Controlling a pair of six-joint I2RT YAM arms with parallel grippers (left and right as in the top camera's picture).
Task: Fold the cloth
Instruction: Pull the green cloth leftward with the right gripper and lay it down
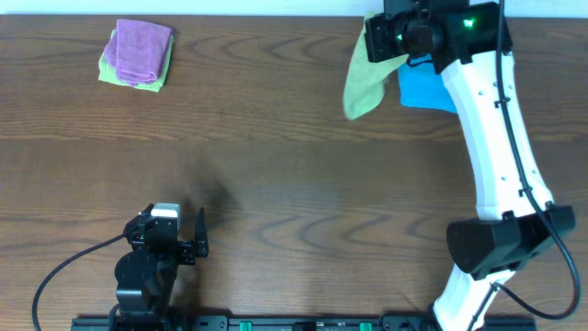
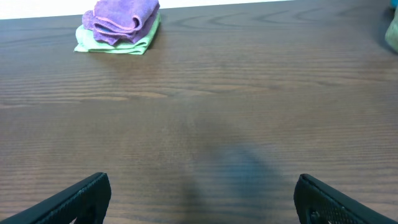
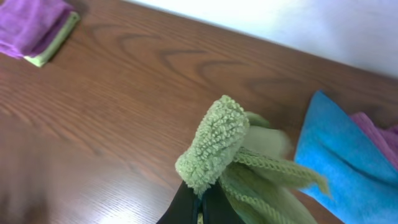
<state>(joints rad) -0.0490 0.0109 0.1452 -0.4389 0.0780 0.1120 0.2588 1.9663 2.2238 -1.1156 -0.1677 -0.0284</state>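
Cloth [image 1: 361, 87], green, hangs bunched from the right claw [image 3: 199, 200], which is clamped on one fold of it at the far right of the counter [image 1: 276, 165]; can't tell whether the low end touches the wood. Blue cloth [image 1: 424, 90] lies just beside it on the right, with a purple edge [image 3: 379, 134] showing next to it in the wrist view. Left claw [image 2: 202, 199] sits low at the near left with its jaws wide apart, well apart from the folded purple-on-green stack [image 1: 138, 55] in the far-left corner.
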